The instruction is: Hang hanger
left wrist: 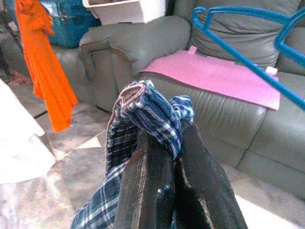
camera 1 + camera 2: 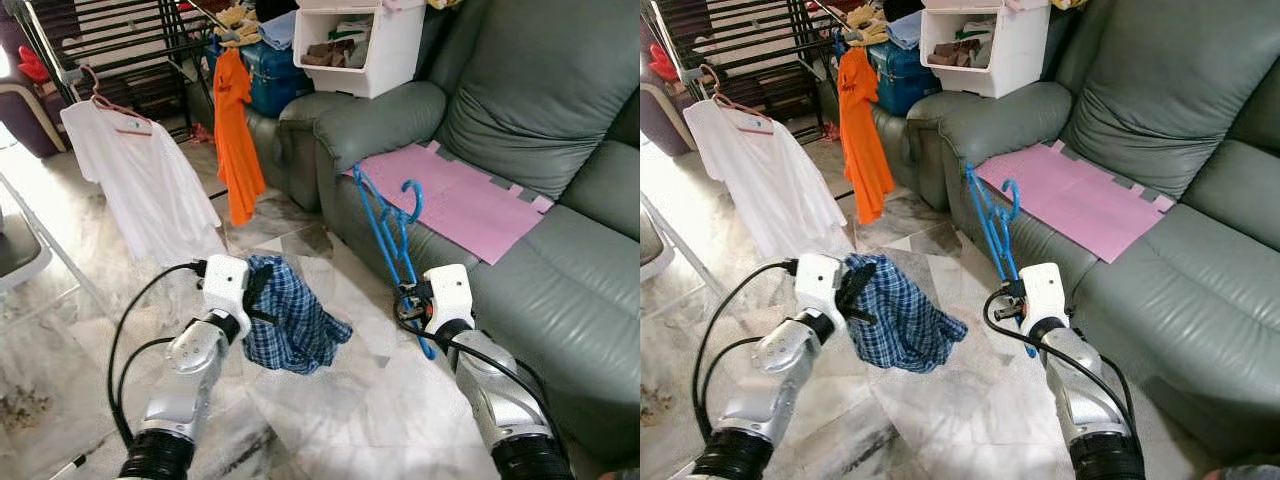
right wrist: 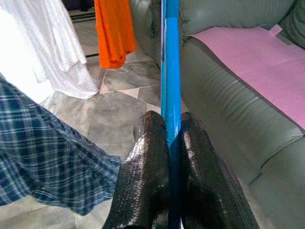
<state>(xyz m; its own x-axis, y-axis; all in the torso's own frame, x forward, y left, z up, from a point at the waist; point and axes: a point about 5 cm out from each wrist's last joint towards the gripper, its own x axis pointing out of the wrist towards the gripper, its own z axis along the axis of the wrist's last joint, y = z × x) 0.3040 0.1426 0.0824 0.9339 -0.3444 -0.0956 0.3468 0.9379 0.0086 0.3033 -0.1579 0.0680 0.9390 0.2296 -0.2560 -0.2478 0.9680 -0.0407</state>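
The thin blue plastic hanger [image 2: 392, 228] looks light and stiff, with smooth, likely slippery bars, so a firm pinch on a straight bar low on the frame seems the safest hold, leaving its hook [image 2: 413, 197] free to catch a rail. The right gripper [image 3: 171, 131] has it just so: its two black fingers [image 3: 145, 157] are pressed together on one blue bar, which runs up between them, and the hanger stands tilted above the gripper, in front of the grey-green leather sofa [image 2: 560, 270] and the pink sheet [image 2: 470, 205] lying on its seat.

The blue-and-white checked cloth garment [image 2: 290, 320] is soft and limp and will sag wherever it is not held. The left gripper [image 1: 167, 157] pinches a bunched fold of it at its fingertips, the rest drooping over the marble floor [image 2: 330, 400], well apart from the hanger.

A white T-shirt [image 2: 150, 190] and an orange shirt [image 2: 236, 145] already hang near the black metal rack [image 2: 130, 50] beyond.
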